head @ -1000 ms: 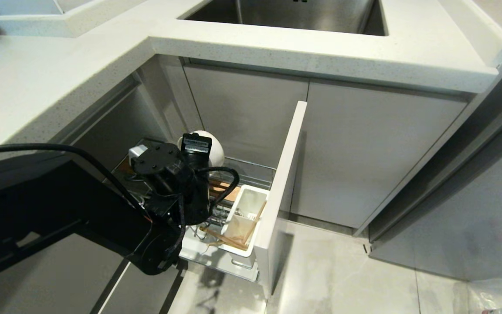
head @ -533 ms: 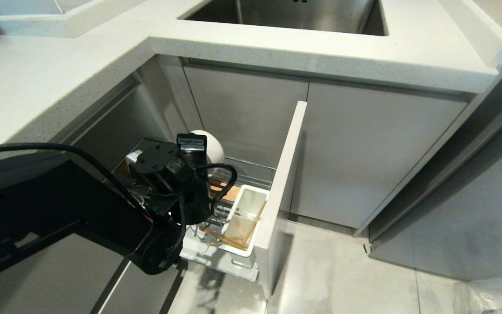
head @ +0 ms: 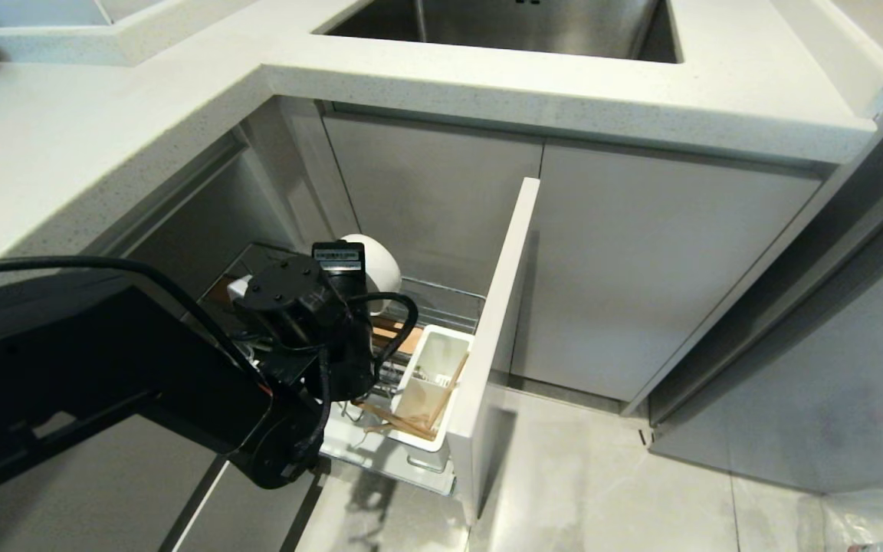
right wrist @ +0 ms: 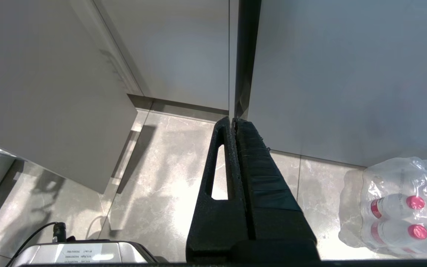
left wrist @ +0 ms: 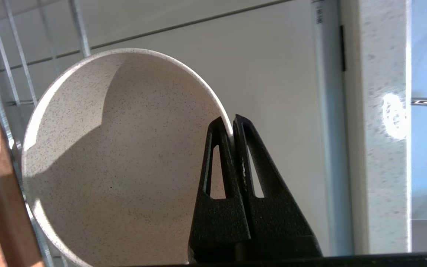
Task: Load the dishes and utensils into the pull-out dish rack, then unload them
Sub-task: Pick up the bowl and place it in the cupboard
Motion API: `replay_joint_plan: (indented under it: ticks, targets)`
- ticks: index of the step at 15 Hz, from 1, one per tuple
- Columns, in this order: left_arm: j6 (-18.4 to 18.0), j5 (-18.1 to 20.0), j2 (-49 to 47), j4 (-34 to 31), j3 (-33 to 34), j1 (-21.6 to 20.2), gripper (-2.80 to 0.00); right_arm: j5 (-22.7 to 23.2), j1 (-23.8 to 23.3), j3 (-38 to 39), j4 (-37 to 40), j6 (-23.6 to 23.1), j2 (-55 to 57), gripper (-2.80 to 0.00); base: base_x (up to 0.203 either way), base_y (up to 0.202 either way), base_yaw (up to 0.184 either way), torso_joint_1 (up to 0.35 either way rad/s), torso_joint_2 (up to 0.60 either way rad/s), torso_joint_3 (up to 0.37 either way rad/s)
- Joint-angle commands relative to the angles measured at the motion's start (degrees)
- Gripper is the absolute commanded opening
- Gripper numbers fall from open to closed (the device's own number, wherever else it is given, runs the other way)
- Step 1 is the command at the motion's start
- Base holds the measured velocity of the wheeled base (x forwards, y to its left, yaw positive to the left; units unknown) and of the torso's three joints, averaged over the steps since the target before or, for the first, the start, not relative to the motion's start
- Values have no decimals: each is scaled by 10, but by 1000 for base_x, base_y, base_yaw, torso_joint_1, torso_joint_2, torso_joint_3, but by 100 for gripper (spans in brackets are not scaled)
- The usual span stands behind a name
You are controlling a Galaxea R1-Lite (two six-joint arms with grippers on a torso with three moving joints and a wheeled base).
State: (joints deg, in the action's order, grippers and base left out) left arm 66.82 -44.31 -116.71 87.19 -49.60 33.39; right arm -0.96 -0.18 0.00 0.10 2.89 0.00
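Fingers (left wrist: pixel 224 148) of the left gripper (left wrist: pixel 232 124) pinched the bowl (left wrist: pixel 124 155) rim, tilted in the rack (head: pixel 441 303); so thin a hold risked slipping against the wires.

A cream-white bowl (left wrist: pixel 117 155) flecked with dark speckles, an orange-wood strip (head: pixel 394 337), a white utensil cup (head: pixel 430 383), pale chopsticks (head: pixel 395 420), and a speckled off-white counter (head: pixel 564 84).
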Motion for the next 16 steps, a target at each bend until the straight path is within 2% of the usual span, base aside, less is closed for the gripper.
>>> replay_joint_plan:
  ticks: [1,9,12,16]
  targets:
    - [8,-2,-10,5,0,0,-280,0,0,1,0,0,0,-280,0,0,0,0,0,0]
    - [16,3,-19,5,3,-1,-280,0,0,1,0,0,0,-280,0,0,0,0,0,0]
    - [13,4,5,5,22,8,-280,0,0,1,0,0,0,-280,0,0,0,0,0,0]
    - [-30,27,72,5,68,27,-280,0,0,1,0,0,0,-280,0,0,0,0,0,0]
